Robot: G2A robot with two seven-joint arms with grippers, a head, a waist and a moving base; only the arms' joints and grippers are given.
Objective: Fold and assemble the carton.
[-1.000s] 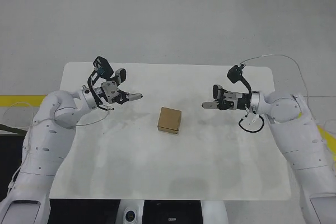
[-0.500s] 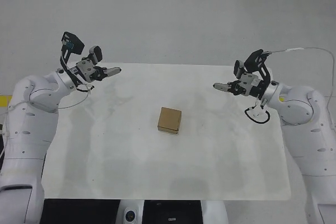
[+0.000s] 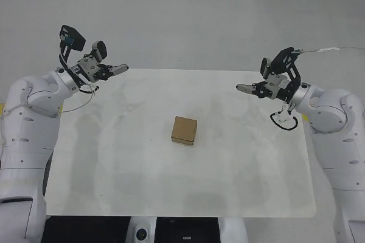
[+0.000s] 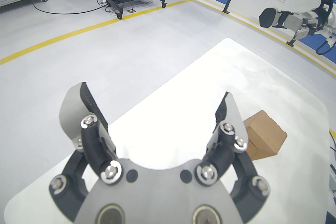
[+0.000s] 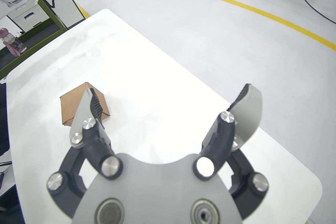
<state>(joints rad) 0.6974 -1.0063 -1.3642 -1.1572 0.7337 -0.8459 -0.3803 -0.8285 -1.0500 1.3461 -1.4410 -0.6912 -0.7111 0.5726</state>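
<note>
Carton (image 3: pixel 184 130), brown closed box, on table (image 3: pixel 109 182); left fingers (image 4: pixel 78 107) and right fingers (image 5: pixel 248 107) apart, empty.

Brown carton (image 3: pixel 184 130), closed box shape, flat at table centre.

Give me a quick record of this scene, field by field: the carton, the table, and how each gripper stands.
carton: brown, box-shaped, top closed, resting near the middle of the table
table: white, rounded corners
left gripper: open, empty, over the table's far left corner, apart from the carton
right gripper: open, empty, near the table's far right corner, apart from the carton
contact: neither gripper touches the carton
</note>
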